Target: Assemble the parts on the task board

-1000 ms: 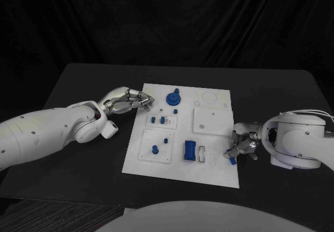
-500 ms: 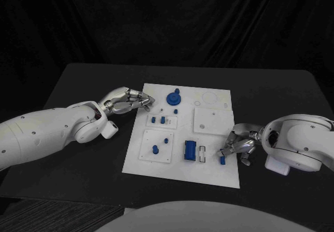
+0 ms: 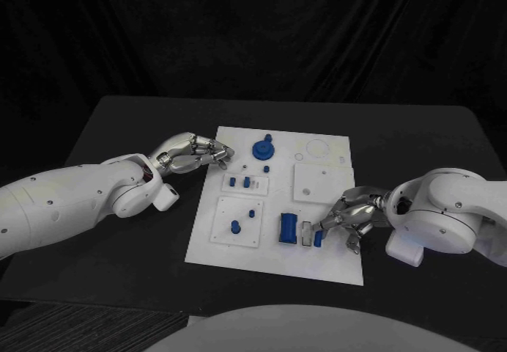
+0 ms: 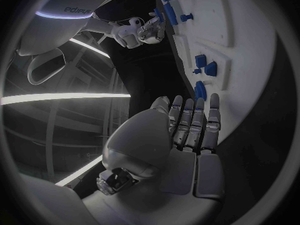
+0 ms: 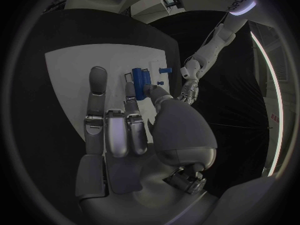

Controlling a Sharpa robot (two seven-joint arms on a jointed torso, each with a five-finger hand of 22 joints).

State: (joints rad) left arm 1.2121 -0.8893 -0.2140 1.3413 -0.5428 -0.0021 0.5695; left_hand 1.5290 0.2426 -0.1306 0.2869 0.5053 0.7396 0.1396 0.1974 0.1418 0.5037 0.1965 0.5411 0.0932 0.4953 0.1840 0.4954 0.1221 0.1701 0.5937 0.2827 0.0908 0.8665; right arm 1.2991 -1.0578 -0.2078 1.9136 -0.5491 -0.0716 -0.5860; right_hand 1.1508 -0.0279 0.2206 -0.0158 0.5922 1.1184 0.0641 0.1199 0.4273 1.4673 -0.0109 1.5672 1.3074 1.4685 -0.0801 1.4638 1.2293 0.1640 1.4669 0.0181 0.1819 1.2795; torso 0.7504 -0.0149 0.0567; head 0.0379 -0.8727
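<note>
Over the near right part of the white rectangular task board, pinching a small blue oblong part in the silver right hand, just right of a larger blue block. At the far left edge, silver left hand resting, fingers together, holding nothing.

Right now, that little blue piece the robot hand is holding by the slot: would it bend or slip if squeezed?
The small blue part looks like a stiff moulded bar, so it probably won't bend. It seems light, since the right robot hand pinches it by fingertips alone. Smooth faces might let it slip or twist.
</note>
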